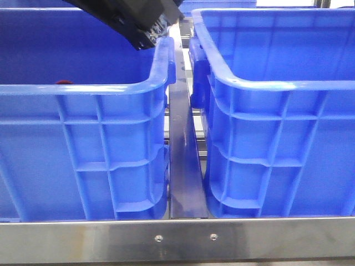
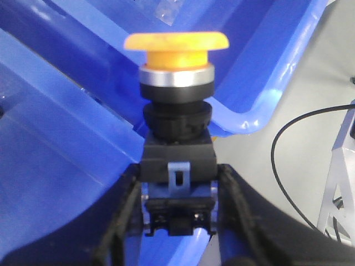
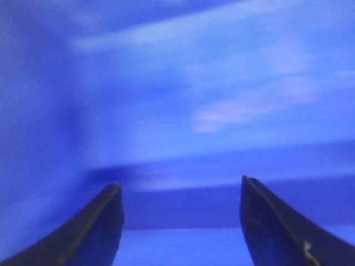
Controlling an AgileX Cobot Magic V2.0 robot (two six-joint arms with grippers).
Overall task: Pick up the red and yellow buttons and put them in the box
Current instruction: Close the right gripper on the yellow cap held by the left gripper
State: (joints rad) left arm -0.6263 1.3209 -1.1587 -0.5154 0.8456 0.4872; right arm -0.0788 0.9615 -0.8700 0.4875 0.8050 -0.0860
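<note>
**Yellow button in hand, red one not yet picked**

The left gripper is clamped on the black body of the yellow button, held upright above a blue crate wall; in the front view that arm hangs over the left crate at the table's left side. A dark red cap, likely the red button, peeks above that crate's near rim. The right gripper stands spread and empty against blurred blue. The right crate hides its contents. Judging so, neither button is delivered.
</note>
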